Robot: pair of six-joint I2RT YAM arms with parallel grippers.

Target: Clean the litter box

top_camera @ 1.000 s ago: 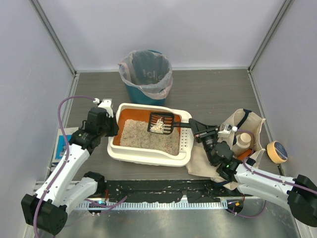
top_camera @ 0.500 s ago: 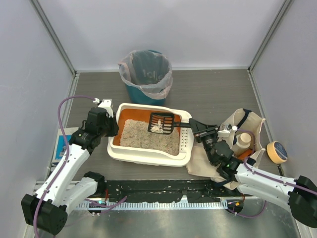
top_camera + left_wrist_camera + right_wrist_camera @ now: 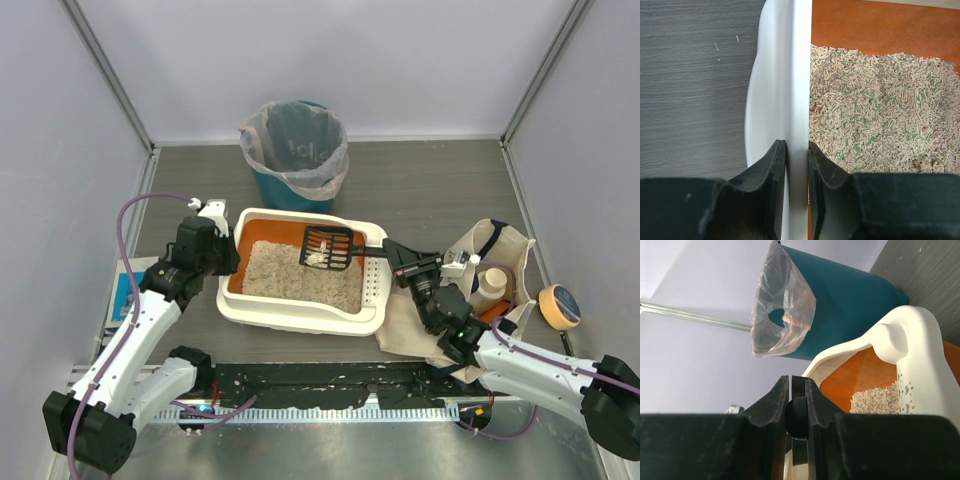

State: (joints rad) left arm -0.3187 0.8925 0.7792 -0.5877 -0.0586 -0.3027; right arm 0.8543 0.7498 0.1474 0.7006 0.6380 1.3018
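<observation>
We saw the left gripper (image 3: 796, 145) nearly closed, jaws pinching the left rim of the litter box (image 3: 300, 318), one finger outside the wall and one inside over the litter (image 3: 880, 110). The box sat mid-table between the arms, perforated end to the right. The teal bin (image 3: 290, 190) with its plastic liner stood just behind it. A black scoop (image 3: 327, 247) was over the back right of the litter, with a pale clump in its slotted head. The right gripper (image 3: 798, 382) was nearly closed, clamped on the scoop's handle just beyond the box's right end. We saw the tote bag (image 3: 505, 245) right of that, and a tape roll (image 3: 558, 305) near the right wall.
</observation>
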